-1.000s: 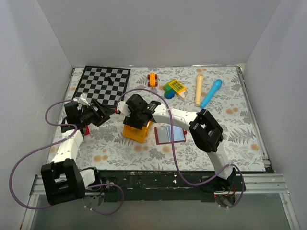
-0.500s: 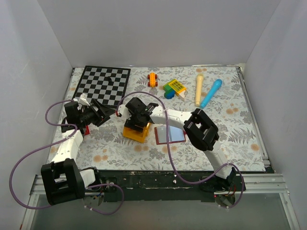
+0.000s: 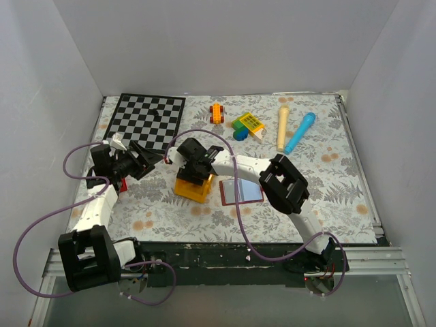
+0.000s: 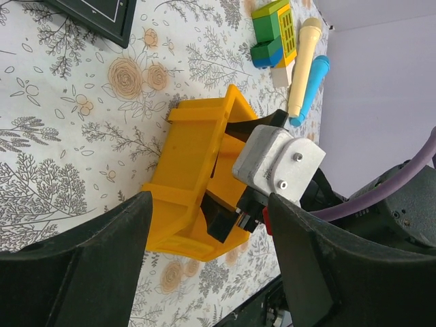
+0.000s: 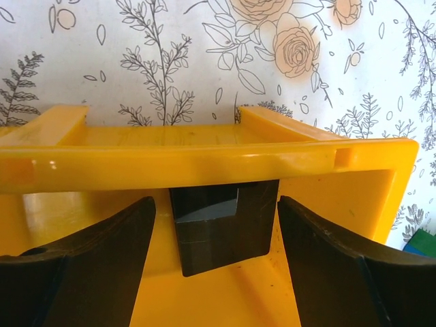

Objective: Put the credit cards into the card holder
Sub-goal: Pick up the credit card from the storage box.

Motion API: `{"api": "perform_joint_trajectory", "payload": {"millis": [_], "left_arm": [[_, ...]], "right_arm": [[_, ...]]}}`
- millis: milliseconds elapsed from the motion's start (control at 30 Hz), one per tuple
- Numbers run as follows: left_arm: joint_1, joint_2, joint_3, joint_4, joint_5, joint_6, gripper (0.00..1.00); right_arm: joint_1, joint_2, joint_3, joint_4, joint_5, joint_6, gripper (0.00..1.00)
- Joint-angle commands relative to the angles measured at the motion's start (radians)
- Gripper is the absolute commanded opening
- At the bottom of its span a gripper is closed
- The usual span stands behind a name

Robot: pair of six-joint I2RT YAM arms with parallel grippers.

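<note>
Right gripper [image 5: 214, 212]: jaws spread wide, nothing gripped, fingers reaching into the yellow bin [image 5: 204, 163]. Directly between the two fingers and deeper in the bin, a black credit card [image 5: 225, 228] stands with its lower edge on the bin floor and its broad face turned to the wrist camera. Its upper part is hidden behind the bin's rim, so the long axis cannot be settled, nor whether more than one card is there. The card's side edges lie just inside the fingers, the right-hand edge very close; contact cannot be confirmed. Assessment: the card lies straight ahead of the jaws with its width spanning the gap. A closing move would therefore meet its two side edges, not its faces, and a thin card taken that way may bow or slip. The card holder [image 3: 241, 191] lies opened flat on the floral table cover [image 3: 327, 177], pale blue inside facing up. It sits just beside the bin on the bin's right, and no card is seen in it. Left gripper [image 4: 210, 201]: jaws open, empty, hovering near the bin's left side and facing it, touching nothing. Assessment: the right arm is nearer to both card and holder; the task is at the pickup step.
</note>
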Motion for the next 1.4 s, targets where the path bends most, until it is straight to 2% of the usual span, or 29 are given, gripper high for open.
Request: {"api": "perform_joint_trajectory", "payload": {"millis": [0,100,200,400,467,533,733,867,1167,1367], "left_arm": [[-0.002,-0.01,-0.008,0.0,0.033,0.007,0.68],[-0.002,-0.008,-0.008,0.0,0.035,0.004,0.68],[-0.002,-0.008,-0.007,0.0,0.035,0.004,0.69],[-0.002,-0.005,-0.004,-0.003,0.036,0.007,0.68],[-0.002,-0.007,-0.005,0.0,0.036,0.004,0.68],[-0.002,-0.004,-0.005,0.0,0.036,0.004,0.68],[-0.003,-0.001,-0.005,0.003,0.039,0.004,0.69],[-0.002,-0.004,-0.007,0.001,0.035,0.004,0.68],[-0.003,-0.002,-0.007,0.003,0.036,0.005,0.68],[-0.002,-0.007,-0.011,0.003,0.035,0.005,0.68]], "right_arm": [[-0.016,0.044,0.024,-0.009,0.049,0.002,0.82],[-0.017,0.053,0.032,-0.02,0.058,-0.001,0.81],[-0.02,0.062,0.044,-0.04,0.043,-0.004,0.75],[-0.022,0.072,0.05,-0.071,0.011,-0.001,0.53],[-0.023,0.076,0.053,-0.086,-0.001,0.002,0.48],[-0.023,0.078,0.052,-0.097,-0.009,0.002,0.37],[-0.023,0.072,0.045,-0.1,-0.017,0.006,0.29],[-0.023,0.069,0.047,-0.098,-0.026,0.011,0.16],[-0.023,0.007,0.021,-0.059,-0.052,0.031,0.06],[-0.023,-0.036,0.018,-0.049,-0.037,0.032,0.05]]}}
